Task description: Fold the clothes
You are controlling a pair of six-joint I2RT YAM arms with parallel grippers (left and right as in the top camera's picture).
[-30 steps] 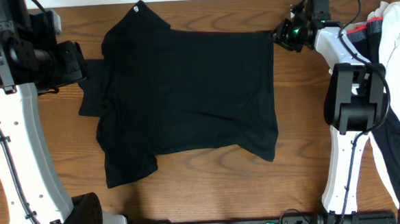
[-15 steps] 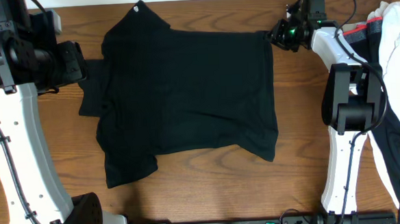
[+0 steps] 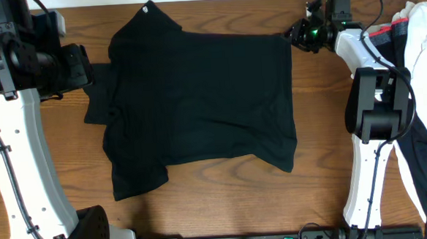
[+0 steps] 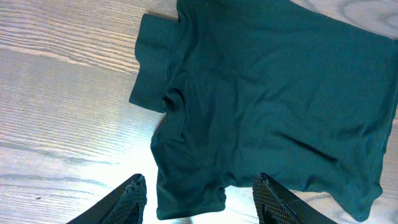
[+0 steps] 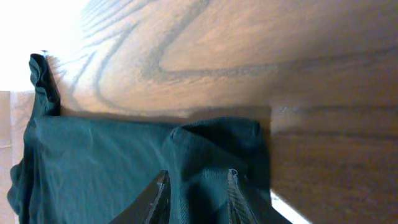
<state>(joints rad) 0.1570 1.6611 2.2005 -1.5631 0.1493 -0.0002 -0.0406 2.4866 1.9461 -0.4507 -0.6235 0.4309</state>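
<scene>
From overhead, the black T-shirt (image 3: pixel 198 98) lies spread flat across the middle of the wooden counter (image 3: pixel 225 207). Its small white logo mark (image 3: pixel 147 9) is at the far edge, and a sleeve (image 3: pixel 98 92) reaches toward the left arm. The right wrist view shows the right gripper (image 5: pixel 196 194) straddling the shirt's rumpled far right corner, fingers a little apart with cloth between them. Whether the jaws actually pinch it, I cannot tell. The left wrist view shows the left gripper (image 4: pixel 202 200) above the shirt, jaws partly open. Bare wood runs along the near edge. A white cloth (image 3: pixel 423 35) and a banded black garment (image 3: pixel 419 153) crowd the right side.
</scene>
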